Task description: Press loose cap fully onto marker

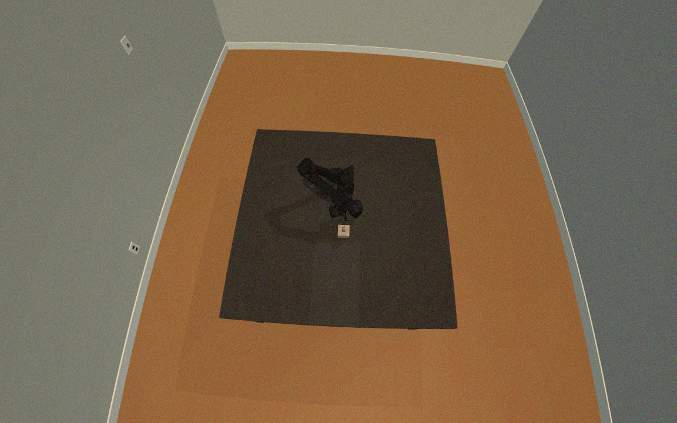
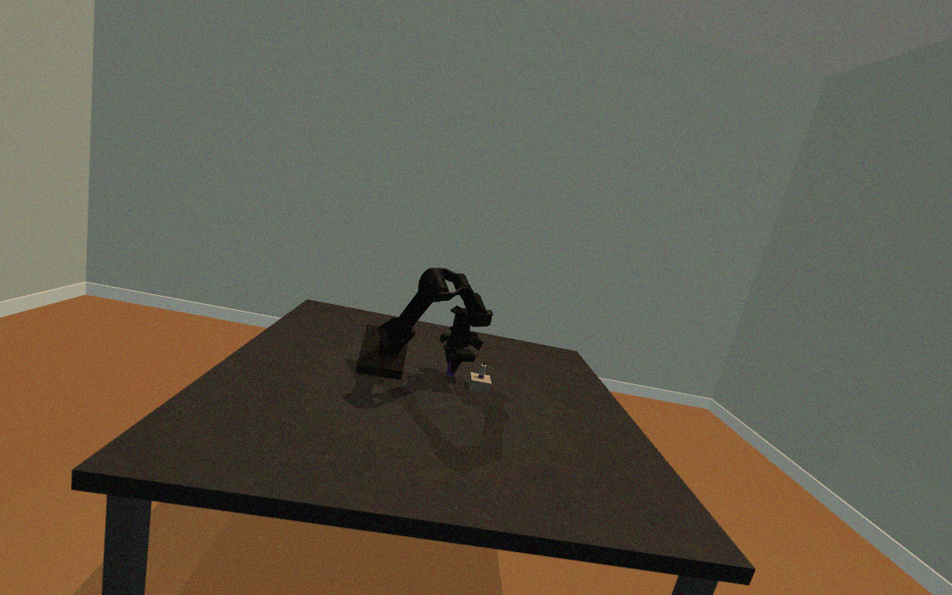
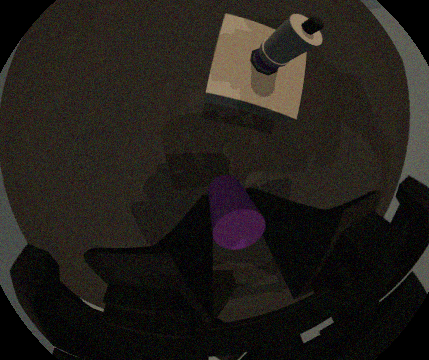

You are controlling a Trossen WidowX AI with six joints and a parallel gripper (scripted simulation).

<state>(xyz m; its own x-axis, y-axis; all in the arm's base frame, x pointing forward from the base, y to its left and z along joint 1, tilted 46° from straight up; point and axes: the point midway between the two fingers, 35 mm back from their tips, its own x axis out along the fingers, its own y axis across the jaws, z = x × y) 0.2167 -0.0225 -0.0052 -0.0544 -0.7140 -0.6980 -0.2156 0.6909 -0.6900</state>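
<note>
The purple cap stands upright between my two dark fingers in the wrist view. My gripper is shut on the cap, low over the dark table. The grey marker stands upright in the tan holder block, uncapped, its dark tip showing. The block sits a short way beyond the gripper, apart from it.
The arm's base sits on the table behind and to the left of the gripper. The table stands on an orange floor between grey walls.
</note>
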